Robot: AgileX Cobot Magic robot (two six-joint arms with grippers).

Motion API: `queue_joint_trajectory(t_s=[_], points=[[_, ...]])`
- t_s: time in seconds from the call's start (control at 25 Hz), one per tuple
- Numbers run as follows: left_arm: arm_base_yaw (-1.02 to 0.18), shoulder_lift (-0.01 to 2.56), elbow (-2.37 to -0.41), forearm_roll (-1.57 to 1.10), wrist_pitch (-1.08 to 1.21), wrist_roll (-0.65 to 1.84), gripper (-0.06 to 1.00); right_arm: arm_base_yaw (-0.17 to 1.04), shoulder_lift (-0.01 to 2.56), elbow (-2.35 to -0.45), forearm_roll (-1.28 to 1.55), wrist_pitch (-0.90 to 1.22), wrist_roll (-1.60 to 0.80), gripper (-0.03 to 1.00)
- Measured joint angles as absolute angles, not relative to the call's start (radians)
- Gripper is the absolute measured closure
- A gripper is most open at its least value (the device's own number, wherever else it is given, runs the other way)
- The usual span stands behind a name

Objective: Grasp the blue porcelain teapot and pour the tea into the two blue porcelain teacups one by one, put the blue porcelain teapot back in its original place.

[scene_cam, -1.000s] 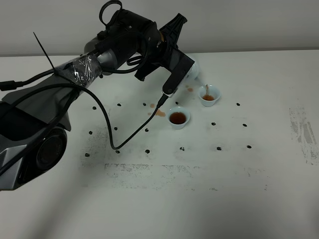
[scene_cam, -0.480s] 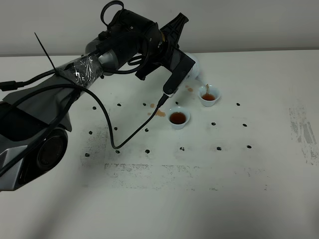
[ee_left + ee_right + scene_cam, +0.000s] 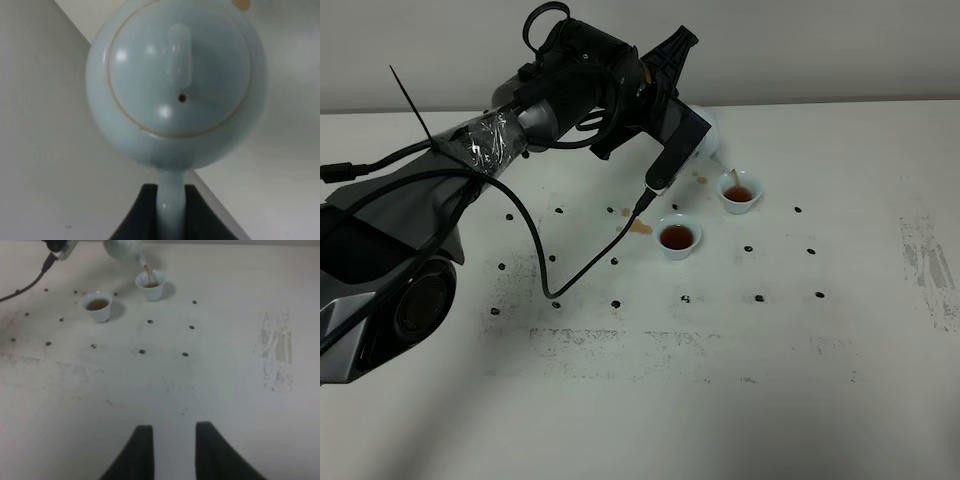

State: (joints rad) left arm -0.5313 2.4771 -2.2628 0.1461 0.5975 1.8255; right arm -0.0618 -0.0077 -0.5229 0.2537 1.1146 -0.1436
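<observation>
Left jaws were clamped on the handle of the blue porcelain teapot, which was tilted over the far teacup with tea streaming in. The near teacup was filled. Right jaws stood open and empty. Finishing the pour and returning the teapot were outstanding.

– The round pale-blue porcelain teapot?
– Smooth glossy glaze, catching highlights. Same on the small pale-blue porcelain cup nearest the teapot and the second cup.
– And the white counter?
– Matt, with rough grey scuffed patches.
</observation>
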Motion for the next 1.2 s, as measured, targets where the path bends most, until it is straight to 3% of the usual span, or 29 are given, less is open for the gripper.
queue_joint_trajectory(t_s=[1.2], points=[[-0.531,2.477,-2.263,0.153,0.595,1.846,0.85,-0.062,-0.008,-0.523,0.254,1.115,-0.144,0.73]])
